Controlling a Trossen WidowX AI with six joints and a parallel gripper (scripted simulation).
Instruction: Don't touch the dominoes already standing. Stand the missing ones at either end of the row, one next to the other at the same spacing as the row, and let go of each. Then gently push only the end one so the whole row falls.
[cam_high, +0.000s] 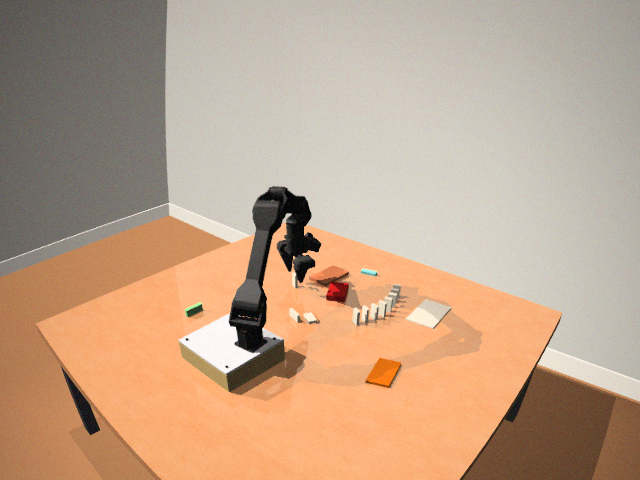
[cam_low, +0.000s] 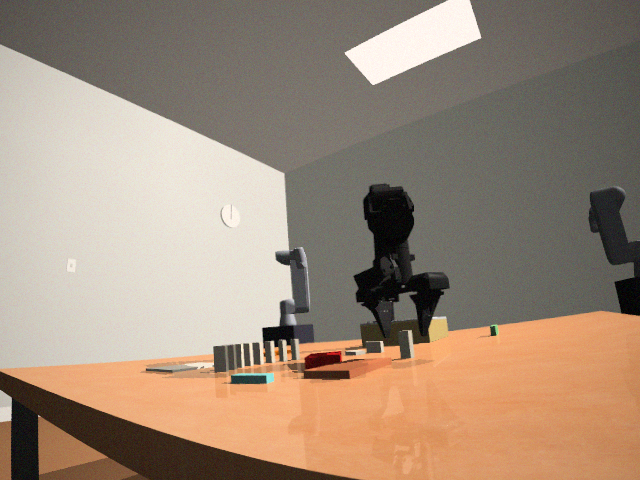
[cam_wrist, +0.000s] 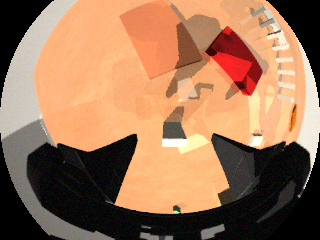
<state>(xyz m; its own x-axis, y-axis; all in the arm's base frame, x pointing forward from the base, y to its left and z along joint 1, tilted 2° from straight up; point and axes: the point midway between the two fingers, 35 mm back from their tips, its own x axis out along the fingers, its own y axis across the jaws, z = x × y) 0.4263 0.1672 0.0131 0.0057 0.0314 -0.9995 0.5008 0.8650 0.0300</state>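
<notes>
My gripper is open and empty, pointing down. A lone white domino stands upright below it, appearing between the fingertips in the wrist view; the exact height gap is unclear. A second loose domino lies on its long edge near the base. A third lies flat beside it. Several dominoes stand in a curved row, well away from the gripper.
A red block and a brown-red slab lie between gripper and row. A pale sheet, an orange slab, a cyan block and a green block lie farther out.
</notes>
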